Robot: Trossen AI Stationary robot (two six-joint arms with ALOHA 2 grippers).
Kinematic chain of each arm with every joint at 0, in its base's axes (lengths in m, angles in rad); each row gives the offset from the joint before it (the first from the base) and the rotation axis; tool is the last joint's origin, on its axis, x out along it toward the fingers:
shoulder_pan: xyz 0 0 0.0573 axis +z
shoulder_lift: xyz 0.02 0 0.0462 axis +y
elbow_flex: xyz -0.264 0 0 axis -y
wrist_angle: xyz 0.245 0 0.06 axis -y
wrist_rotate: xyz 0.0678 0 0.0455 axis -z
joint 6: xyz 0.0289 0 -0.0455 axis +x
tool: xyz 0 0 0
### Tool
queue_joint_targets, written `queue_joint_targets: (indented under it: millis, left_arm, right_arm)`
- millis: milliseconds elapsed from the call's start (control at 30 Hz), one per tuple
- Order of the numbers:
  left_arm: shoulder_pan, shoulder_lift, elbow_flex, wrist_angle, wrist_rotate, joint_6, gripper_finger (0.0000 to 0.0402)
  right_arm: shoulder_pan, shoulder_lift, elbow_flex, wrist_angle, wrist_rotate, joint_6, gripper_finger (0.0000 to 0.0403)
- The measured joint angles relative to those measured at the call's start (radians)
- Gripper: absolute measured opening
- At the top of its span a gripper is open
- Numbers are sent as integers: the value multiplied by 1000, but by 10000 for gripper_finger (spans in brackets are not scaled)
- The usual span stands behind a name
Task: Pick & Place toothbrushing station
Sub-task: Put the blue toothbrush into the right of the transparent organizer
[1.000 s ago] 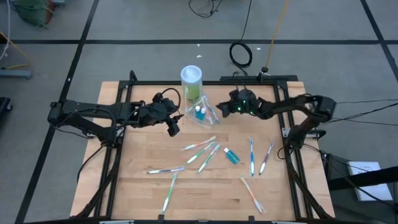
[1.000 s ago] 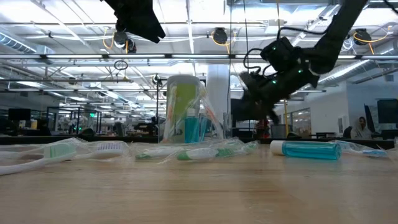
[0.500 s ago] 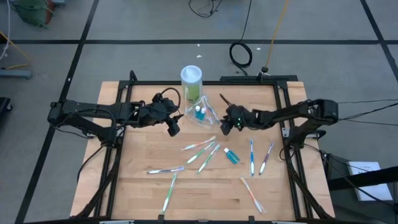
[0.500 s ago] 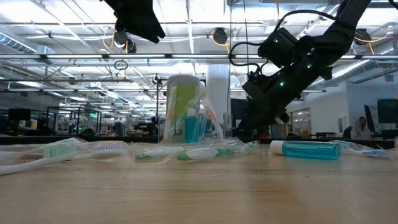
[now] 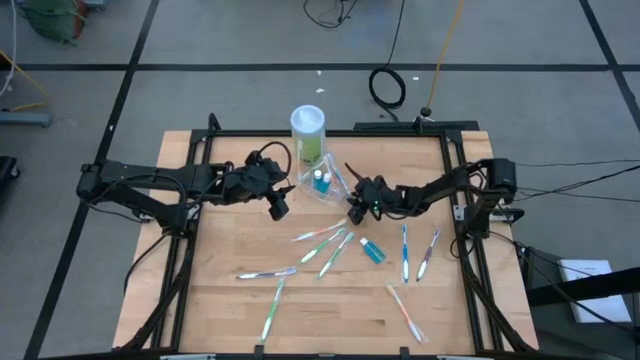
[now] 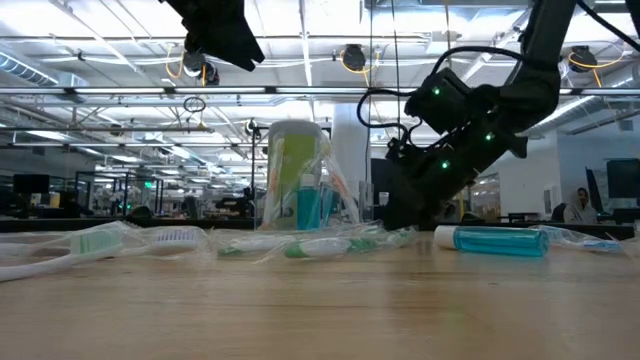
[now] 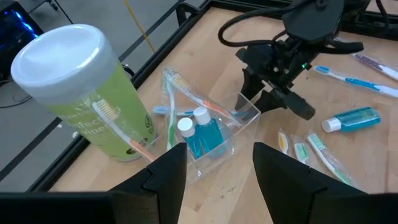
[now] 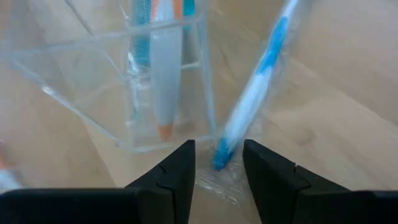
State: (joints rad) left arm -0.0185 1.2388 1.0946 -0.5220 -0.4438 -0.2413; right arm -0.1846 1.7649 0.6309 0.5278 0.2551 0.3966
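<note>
The see-through holder (image 5: 325,185) stands on the table just in front of the green canister with a white lid (image 5: 308,135). It holds toothbrushes and small blue bottles (image 7: 205,134). My right gripper (image 5: 353,212) is open and low at the table, at the holder's right side (image 8: 124,87). The end of a wrapped blue-and-white toothbrush (image 8: 249,106) lies between its fingertips. My left gripper (image 5: 279,207) is open and empty. It hovers above the table to the left of the holder and looks down on it (image 7: 211,130). My right gripper's open fingers stand on either side of the blue toothbrush's end (image 8: 221,154), next to the holder's wall. Whether they touch the toothbrush or the holder, I cannot tell.
Several wrapped toothbrushes lie scattered over the table's middle and near part (image 5: 322,235), (image 5: 265,272), (image 5: 405,250). A blue tube (image 5: 371,249) lies near the right gripper. The table's left part is bare wood (image 5: 220,250).
My right gripper has gone a little toward the table's near edge, and down to the table top beside the holder. The holder, the canister and my left gripper have kept still.
</note>
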Motion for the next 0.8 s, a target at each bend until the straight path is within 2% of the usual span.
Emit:
queue_joint_targets:
  millis: [167,433,600,700,800]
  left_arm:
    - [0,0,0,-1,0,0,191]
    - [0,0,0,-3,1,1,191]
    - [0,0,0,-12,1,-7,191]
    - [-3,0,0,-29,1,-24,191]
    - [-6,0,0,-38,2,-31,191]
  right_arm:
    - [3,21,2,-5,21,-45,107]
    - [4,20,2,-41,89,-65,11]
    - [3,-27,-1,-97,138,-44,14]
    - [3,-106,-3,-178,150,-44,5]
    - [9,-208,-1,-275,222,-42,5]
